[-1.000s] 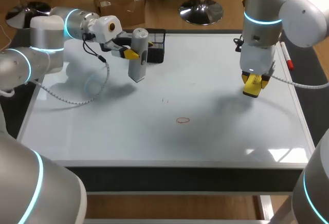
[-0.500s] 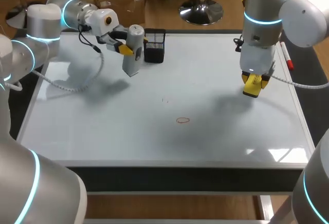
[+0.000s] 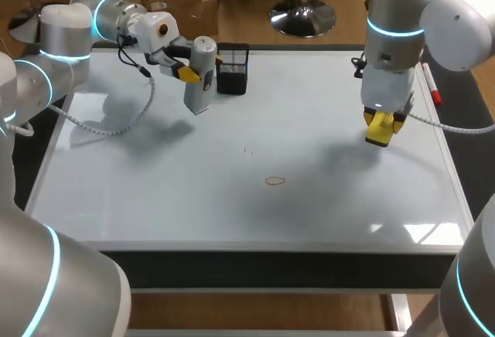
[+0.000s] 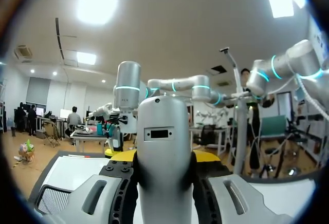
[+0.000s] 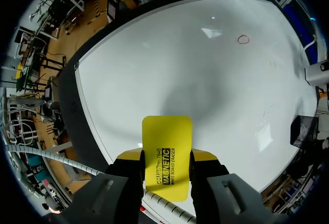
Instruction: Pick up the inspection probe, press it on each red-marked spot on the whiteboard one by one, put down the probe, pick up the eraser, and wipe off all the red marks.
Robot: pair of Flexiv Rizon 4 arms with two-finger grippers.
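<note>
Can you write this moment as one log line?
left pincer: shut on probe, near cup | right pincer: shut on eraser, over board | red mark: unwiped

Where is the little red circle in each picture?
Head view: the red circle sits on the whiteboard, a little toward the near edge from the board's middle.
Left wrist view: not in it.
Right wrist view: the red circle lies far ahead of the yellow eraser.
Shared landmark: the black mesh holder at the board's far edge shows in all three views.
</note>
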